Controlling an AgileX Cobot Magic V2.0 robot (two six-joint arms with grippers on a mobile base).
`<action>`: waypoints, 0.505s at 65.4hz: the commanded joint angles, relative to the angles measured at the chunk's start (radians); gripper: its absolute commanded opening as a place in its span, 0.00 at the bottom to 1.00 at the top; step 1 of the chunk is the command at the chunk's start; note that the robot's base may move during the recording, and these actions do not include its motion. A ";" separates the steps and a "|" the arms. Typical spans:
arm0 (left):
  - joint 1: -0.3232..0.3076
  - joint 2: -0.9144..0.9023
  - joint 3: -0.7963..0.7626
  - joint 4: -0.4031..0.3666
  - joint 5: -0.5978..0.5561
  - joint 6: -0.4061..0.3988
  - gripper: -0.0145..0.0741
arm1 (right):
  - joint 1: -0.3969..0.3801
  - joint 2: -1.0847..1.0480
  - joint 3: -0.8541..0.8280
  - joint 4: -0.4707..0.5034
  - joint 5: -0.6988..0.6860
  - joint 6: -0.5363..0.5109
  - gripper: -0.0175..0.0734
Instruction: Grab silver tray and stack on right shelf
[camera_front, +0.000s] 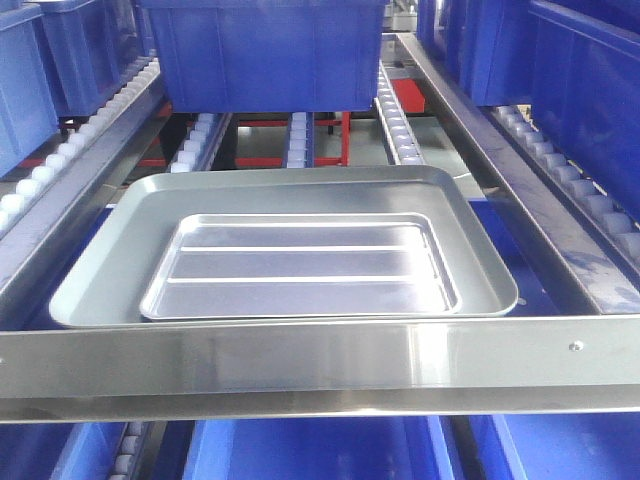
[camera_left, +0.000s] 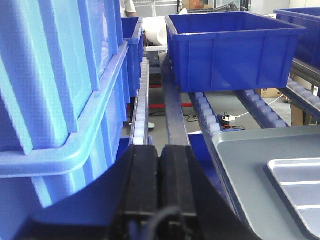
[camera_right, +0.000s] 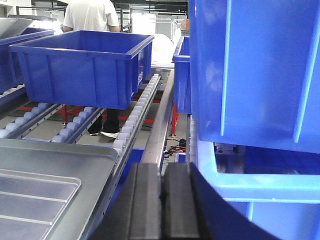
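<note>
The silver tray (camera_front: 300, 265) is shiny, with two long ridges, and lies flat inside a larger dull grey tray (camera_front: 110, 260). Both rest on the shelf straight ahead, behind its polished front bar (camera_front: 300, 365). Neither gripper shows in the front view. My left gripper (camera_left: 160, 149) is shut and empty, left of the grey tray (camera_left: 245, 165); a corner of the silver tray (camera_left: 300, 185) shows at lower right. To the right of the grey tray (camera_right: 75, 160) and the silver tray (camera_right: 30, 195), my right gripper (camera_right: 163, 167) is shut with nothing in it.
A blue bin (camera_front: 265, 50) sits on the roller rails (camera_front: 395, 115) behind the trays. Stacked blue bins crowd the left gripper's left side (camera_left: 50, 100) and the right gripper's right side (camera_right: 255, 75). A person (camera_right: 90, 15) stands beyond the rack.
</note>
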 joint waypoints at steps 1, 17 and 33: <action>-0.008 0.010 0.025 -0.010 -0.076 0.000 0.07 | -0.005 -0.018 0.000 -0.011 -0.086 -0.010 0.25; -0.008 0.010 0.025 -0.010 -0.076 0.000 0.07 | -0.005 -0.018 0.000 -0.011 -0.086 -0.010 0.25; -0.008 0.010 0.025 -0.010 -0.076 0.000 0.07 | -0.005 -0.018 0.000 -0.011 -0.086 -0.010 0.25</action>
